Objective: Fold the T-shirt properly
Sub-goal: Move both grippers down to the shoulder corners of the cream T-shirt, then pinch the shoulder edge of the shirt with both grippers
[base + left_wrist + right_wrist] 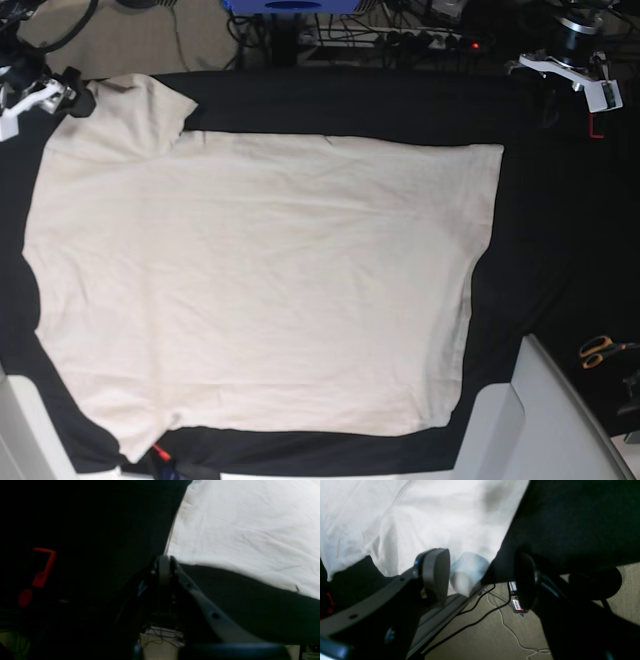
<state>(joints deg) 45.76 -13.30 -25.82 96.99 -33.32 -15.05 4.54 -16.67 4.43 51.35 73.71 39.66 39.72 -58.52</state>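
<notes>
The cream T-shirt (260, 280) lies spread flat on the black table (540, 230), its hem towards the right of the base view and a sleeve (135, 110) at the top left. My right gripper (480, 577) is open at that sleeve's corner by the table edge. A rolled tip of cloth (467, 572) lies loose between its fingers (436, 575). In the base view the right gripper (65, 98) sits at the far left corner. My left gripper (163, 567) is shut with nothing in it, just off the shirt's hem corner (175, 552), and shows at the top right (585, 80).
A red clamp (42, 572) hangs at the table's edge near the left arm. Orange-handled scissors (600, 350) lie on the right side of the table. Cables (480, 620) run over the carpet below the edge. White arm bases (510, 420) stand at the near corners.
</notes>
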